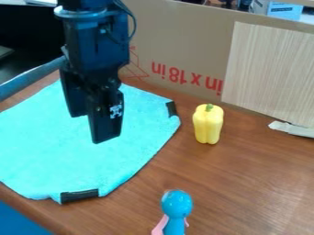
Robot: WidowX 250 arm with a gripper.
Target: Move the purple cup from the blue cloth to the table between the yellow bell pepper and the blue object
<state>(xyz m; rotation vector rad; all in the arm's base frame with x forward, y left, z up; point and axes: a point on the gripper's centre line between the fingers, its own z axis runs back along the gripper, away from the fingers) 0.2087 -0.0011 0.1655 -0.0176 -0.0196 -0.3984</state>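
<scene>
The gripper (90,128) is hanging with its fingers parted, hiding part of the turquoise cloth (138,147) beneath; the cloth's left side is running out of view. Behind the gripper, cardboard (184,46) is standing. To its right, a ribbed yellow toy pepper (208,125) is standing upright; nearer the camera, a blue-headed figure (176,204) is being cut off.

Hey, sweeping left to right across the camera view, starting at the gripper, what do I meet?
Black gripper, blue-headed toy figure, yellow bell pepper, wood-grain panel.
</scene>
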